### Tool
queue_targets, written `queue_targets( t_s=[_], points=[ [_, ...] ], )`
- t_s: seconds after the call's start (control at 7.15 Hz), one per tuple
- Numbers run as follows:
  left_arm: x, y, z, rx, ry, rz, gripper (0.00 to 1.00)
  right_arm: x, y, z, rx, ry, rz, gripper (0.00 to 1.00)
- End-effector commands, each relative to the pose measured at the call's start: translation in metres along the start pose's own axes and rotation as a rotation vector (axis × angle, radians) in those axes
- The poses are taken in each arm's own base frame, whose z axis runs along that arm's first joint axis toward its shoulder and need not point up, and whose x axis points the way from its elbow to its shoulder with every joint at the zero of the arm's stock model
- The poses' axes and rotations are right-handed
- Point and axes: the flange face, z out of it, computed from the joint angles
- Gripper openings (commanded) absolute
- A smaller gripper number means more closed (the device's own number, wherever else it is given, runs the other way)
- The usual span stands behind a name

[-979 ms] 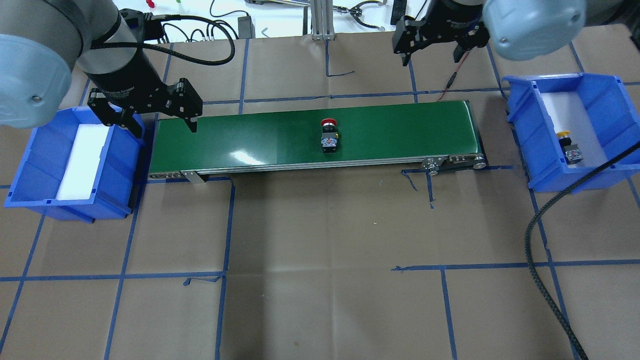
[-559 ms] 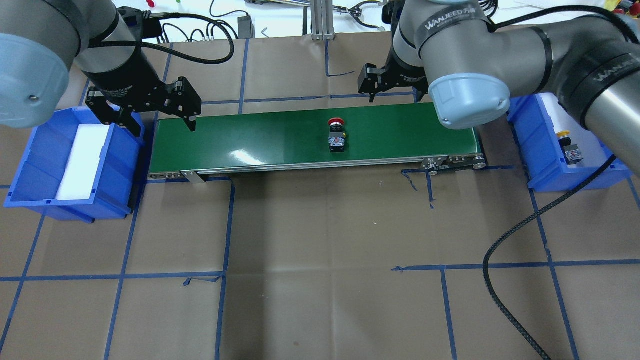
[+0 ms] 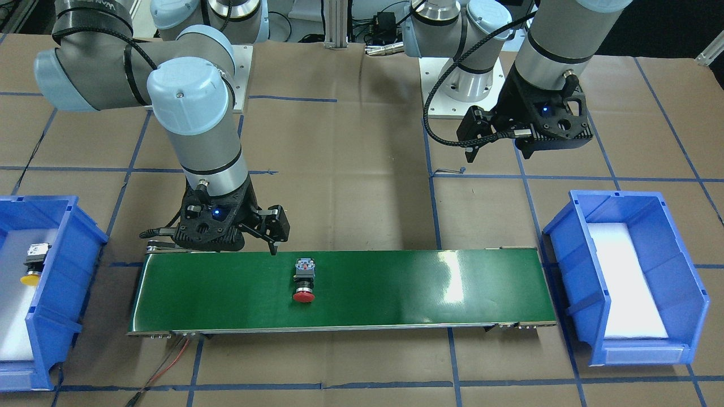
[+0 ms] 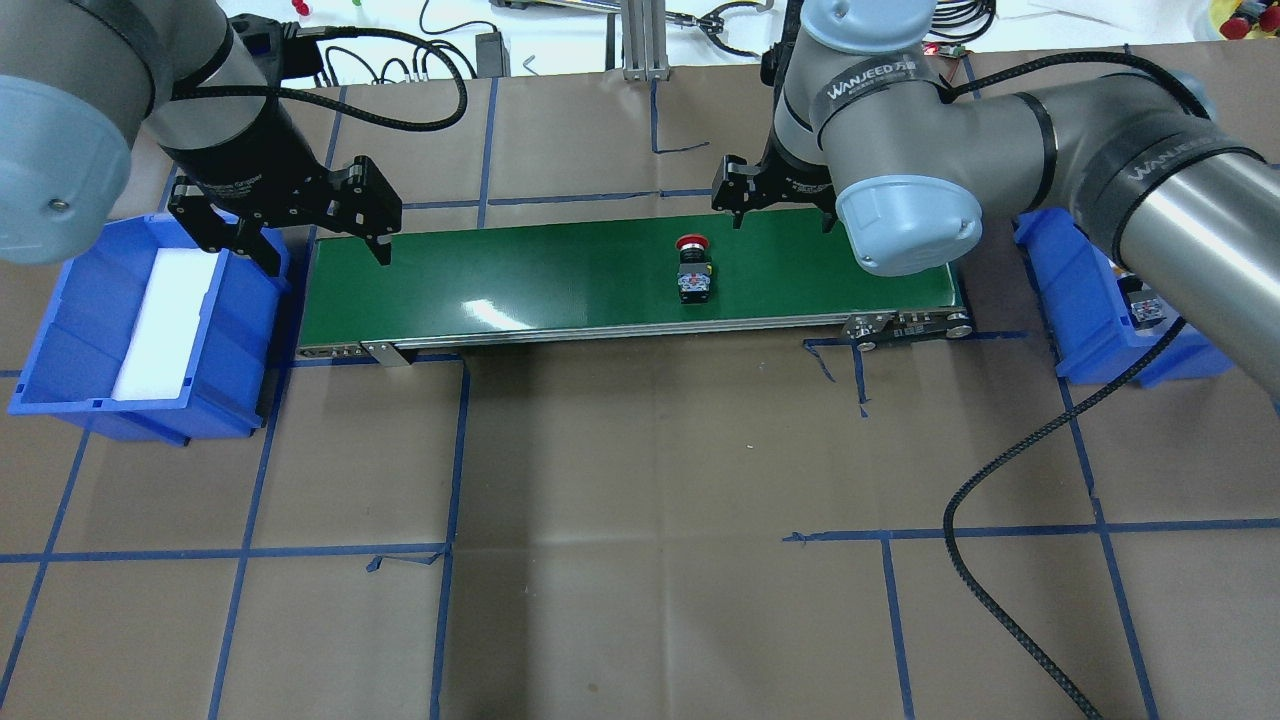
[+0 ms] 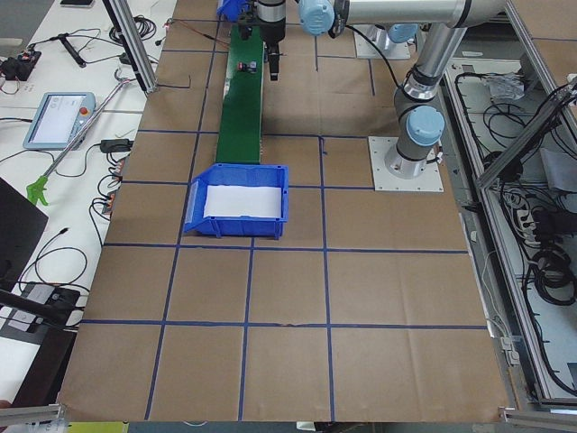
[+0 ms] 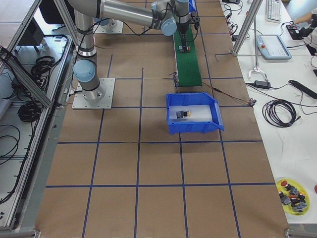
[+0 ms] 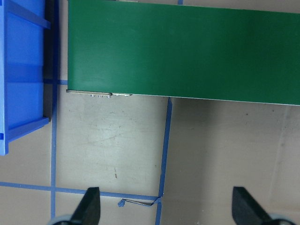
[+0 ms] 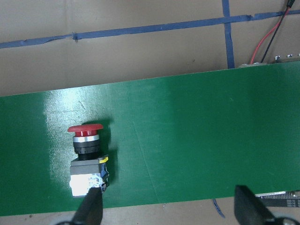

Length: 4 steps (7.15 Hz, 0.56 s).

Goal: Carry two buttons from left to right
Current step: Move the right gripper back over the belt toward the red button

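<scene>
Rightward drifts the red button (image 4: 692,270), now right of the belt's (image 4: 560,270) middle, and the right gripper (image 4: 780,205) has swung over the far edge beside it, jaws spread. It should centre over the boxy body before descending. The yellow button (image 3: 31,265) lies in the right bin (image 3: 54,308); the left gripper (image 4: 325,255) hangs spread.

Wrist link of the right arm (image 4: 868,70): I read "WANJEED" in white, followed by smaller marks I cannot make out.
Forearm band of the same arm: I read "WANJEED" again.
Wrist of the left arm (image 4: 245,180): faint white print, too blurred for me to read.
</scene>
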Motion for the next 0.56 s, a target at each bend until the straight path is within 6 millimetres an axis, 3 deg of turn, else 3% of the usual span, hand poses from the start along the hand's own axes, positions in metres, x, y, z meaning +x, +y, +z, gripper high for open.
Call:
queue_targets(
  t_s=[0.0,0.42],
  points=[
    [-0.005,-0.003,-0.001,0.012,0.003,0.010,1.00,0.003,-0.002,0.005,-0.005,0.003,0.006,1.00],
    [-0.003,-0.002,-0.003,0.017,0.004,0.013,1.00,0.000,-0.032,0.031,-0.018,0.000,0.034,1.00]
  ],
)
